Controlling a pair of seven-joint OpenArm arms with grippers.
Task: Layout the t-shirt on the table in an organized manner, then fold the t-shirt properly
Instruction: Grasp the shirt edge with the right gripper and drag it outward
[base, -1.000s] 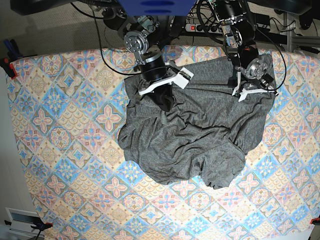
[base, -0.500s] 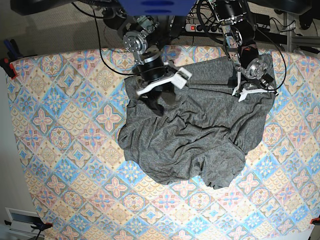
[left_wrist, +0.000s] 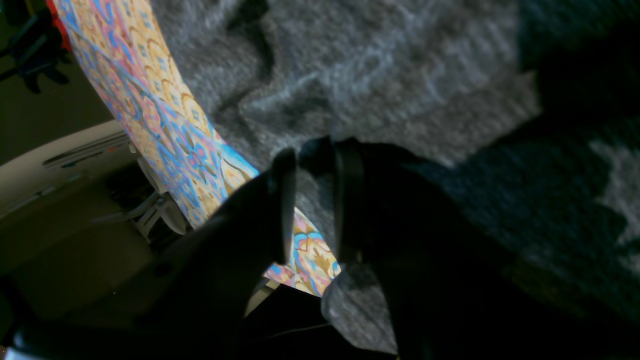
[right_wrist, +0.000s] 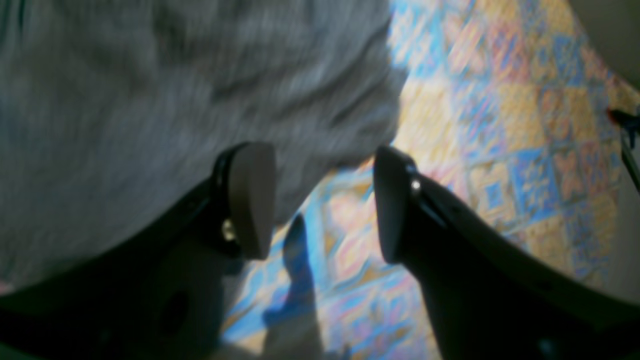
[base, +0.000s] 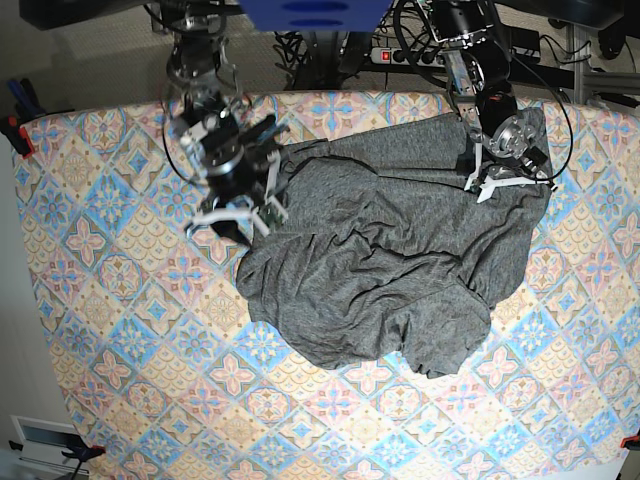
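Both arms (base: 215, 120) are showing black housings with silver round joint caps and loose black cables. Right gripper (right_wrist: 320, 200) is wearing black fingers (right_wrist: 450, 235), dark pads, small silver screws. White finger brackets are showing overhead.

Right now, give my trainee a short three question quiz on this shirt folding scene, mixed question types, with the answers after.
1. True or false: the right gripper is clamped on the t-shirt.
2. The shirt is: A) spread flat, B) bunched and wrinkled, C) folded.
3. Fill in: the left gripper is shut on the ____.

Key: 1 false, its jaws stand open over the table beside the shirt's edge. 2 B. 3 t-shirt.
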